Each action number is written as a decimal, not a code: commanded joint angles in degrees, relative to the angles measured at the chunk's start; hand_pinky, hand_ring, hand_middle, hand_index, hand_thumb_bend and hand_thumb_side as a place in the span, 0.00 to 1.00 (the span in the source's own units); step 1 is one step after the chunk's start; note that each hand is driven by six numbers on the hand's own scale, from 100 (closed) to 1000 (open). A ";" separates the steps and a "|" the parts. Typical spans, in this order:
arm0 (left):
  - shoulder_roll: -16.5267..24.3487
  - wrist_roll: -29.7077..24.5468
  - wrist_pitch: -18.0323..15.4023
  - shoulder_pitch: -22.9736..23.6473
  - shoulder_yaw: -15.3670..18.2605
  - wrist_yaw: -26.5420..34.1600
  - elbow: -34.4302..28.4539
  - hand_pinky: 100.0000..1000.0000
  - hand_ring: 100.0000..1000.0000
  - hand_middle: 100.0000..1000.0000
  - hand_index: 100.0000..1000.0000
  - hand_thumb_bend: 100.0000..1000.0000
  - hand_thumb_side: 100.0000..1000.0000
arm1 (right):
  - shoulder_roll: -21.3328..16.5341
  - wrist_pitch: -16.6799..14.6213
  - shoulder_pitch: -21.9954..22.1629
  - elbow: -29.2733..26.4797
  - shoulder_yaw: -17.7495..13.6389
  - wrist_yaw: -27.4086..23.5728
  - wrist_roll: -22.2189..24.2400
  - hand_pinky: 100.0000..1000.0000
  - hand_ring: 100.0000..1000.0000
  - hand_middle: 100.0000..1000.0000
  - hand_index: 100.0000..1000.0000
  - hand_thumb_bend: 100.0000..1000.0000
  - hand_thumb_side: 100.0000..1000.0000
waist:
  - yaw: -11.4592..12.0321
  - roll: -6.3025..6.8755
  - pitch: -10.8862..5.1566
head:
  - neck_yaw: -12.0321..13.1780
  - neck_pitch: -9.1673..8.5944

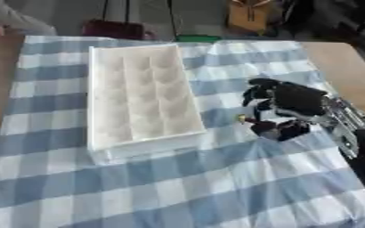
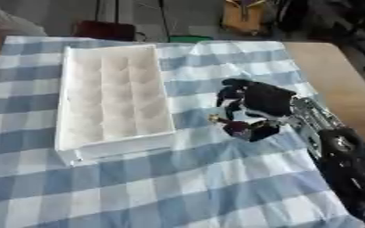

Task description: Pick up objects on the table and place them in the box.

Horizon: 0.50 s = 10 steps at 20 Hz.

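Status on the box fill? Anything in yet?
Done: nothing visible; the white box shows only bare compartments. In hand: the right hand has its fingers curled around a small dark red object with a yellowish tip, just right of the box over the checked cloth. Left: carry it over and drop it in. Left hand not in view.

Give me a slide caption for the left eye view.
Right hand curled around a small dark object beside the white compartment box on a checked cloth.

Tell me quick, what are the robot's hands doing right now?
Right hand: fingers curled, pinching a small yellowish and dark red thing just right of the white box.
Left hand: not in view.
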 commanded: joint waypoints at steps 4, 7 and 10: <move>0.83 -0.13 0.15 -0.47 0.17 0.15 -0.91 0.46 0.75 0.76 0.88 0.81 0.47 | -2.72 -0.02 -3.30 -5.67 -1.78 -13.81 9.65 0.95 0.79 0.66 0.38 0.00 0.05 | 0.06 0.18 -0.81 | -0.13 0.25; 0.84 -0.20 0.14 -0.49 0.13 0.21 -0.91 0.46 0.75 0.76 0.88 0.81 0.46 | -2.53 -0.02 -5.30 -6.29 -1.99 -18.99 14.06 0.95 0.79 0.65 0.38 0.00 0.04 | 0.13 0.21 -0.83 | -0.26 0.25; 0.84 -0.30 0.16 -0.52 0.04 0.27 -0.91 0.46 0.75 0.76 0.88 0.81 0.47 | -2.34 -0.02 -7.66 -6.54 -1.98 -22.97 17.55 0.95 0.79 0.65 0.38 0.00 0.03 | 0.23 0.24 -0.83 | -0.51 0.25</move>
